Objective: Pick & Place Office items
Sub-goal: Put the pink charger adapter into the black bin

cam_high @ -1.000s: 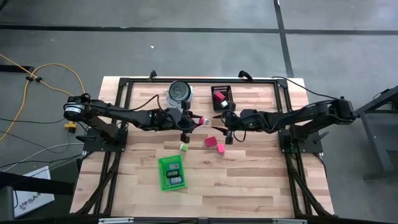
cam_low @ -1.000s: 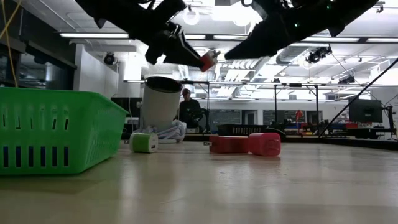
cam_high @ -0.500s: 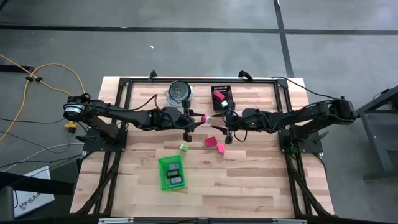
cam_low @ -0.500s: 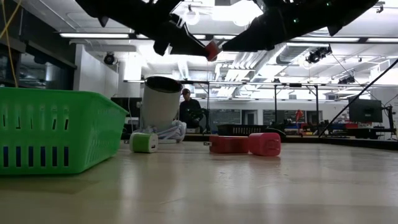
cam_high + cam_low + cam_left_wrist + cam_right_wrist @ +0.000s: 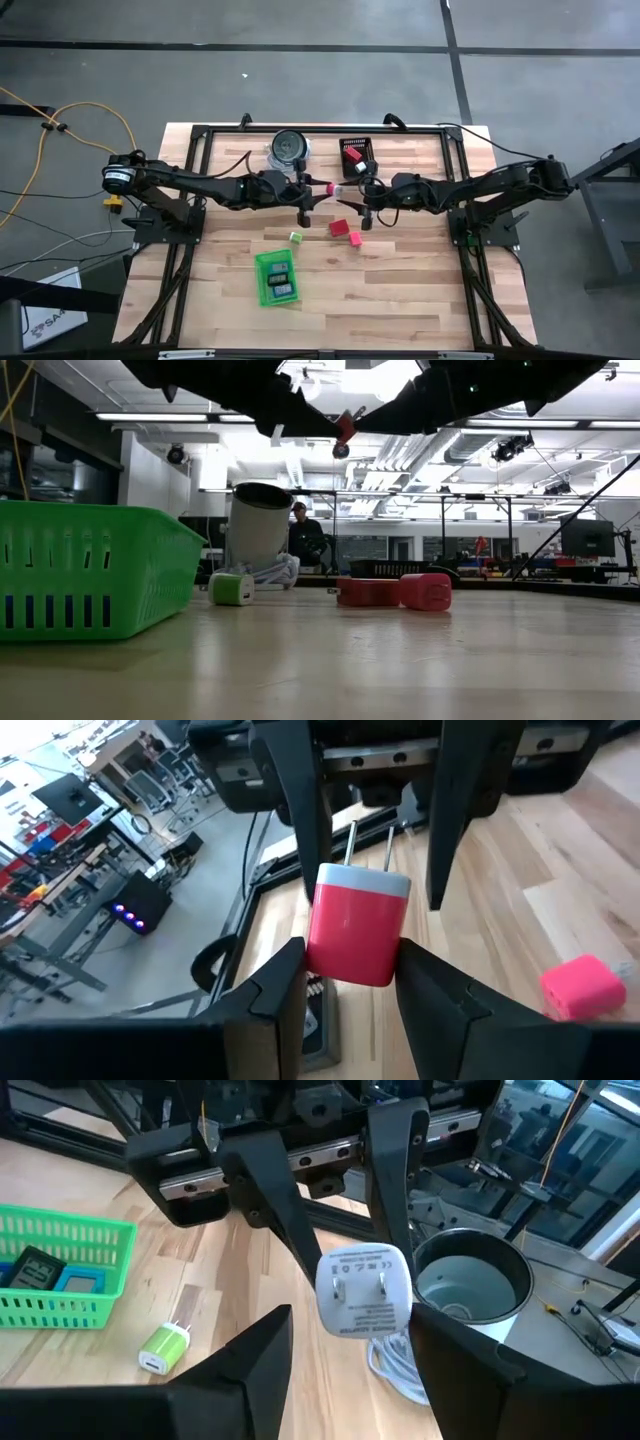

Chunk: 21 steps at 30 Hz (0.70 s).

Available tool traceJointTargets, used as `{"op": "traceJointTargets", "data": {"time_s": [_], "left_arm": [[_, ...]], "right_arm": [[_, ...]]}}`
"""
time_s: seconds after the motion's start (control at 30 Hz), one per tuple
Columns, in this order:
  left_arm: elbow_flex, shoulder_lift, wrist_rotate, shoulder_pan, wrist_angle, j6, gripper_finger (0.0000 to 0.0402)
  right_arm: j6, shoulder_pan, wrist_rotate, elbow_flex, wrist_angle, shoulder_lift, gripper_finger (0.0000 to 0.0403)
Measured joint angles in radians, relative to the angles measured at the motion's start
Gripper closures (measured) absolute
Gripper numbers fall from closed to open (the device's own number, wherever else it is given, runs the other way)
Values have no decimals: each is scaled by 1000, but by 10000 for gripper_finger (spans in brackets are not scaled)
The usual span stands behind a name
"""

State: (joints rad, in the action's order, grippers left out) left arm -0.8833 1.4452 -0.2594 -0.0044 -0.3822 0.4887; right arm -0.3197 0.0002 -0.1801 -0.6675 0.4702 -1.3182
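A red plug adapter (image 5: 355,925) with a white pronged face (image 5: 364,1288) hangs high over the table's middle (image 5: 345,428). My left gripper (image 5: 350,965) is shut on it. My right gripper (image 5: 350,1335) faces it from the table's right and is open. Its fingers (image 5: 300,810) stand on either side of the pronged end; I cannot tell whether they touch it. A red block (image 5: 339,228), a pink block (image 5: 355,238) and a small green-and-white piece (image 5: 295,237) lie on the wood. My left gripper pinches the red body's two sides (image 5: 322,955) between its two fingers. The fingers come nearly level from the table's left. The adapter is lifted clear, its prongs (image 5: 352,840) pointing toward the table's right, at my right gripper.
A green tray (image 5: 262,290) holding blue and black pieces sits near the table's front. A round container (image 5: 289,148) with a white cord (image 5: 395,1365) beside it and a black tray (image 5: 360,145) stand at the far edge. A person shows in the room behind.
My left gripper has risen with the red adapter and tipped its fingers up toward level. The adapter's pronged end has come between my right gripper's fingers. My right gripper has tipped up as well, rising a little.
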Motion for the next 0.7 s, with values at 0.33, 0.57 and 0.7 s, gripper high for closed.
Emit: {"op": "traceJointTargets", "data": {"time_s": [0.33,0.57,0.7], "left_arm": [[0,7,6,0,-35,-24,281],[0,23,22,0,-70,-34,281],[0,32,22,0,-82,-33,281]], "right_arm": [[-3,0,8,0,36,0,214],[-22,0,8,0,44,0,214],[-22,0,8,0,47,0,214]]}}
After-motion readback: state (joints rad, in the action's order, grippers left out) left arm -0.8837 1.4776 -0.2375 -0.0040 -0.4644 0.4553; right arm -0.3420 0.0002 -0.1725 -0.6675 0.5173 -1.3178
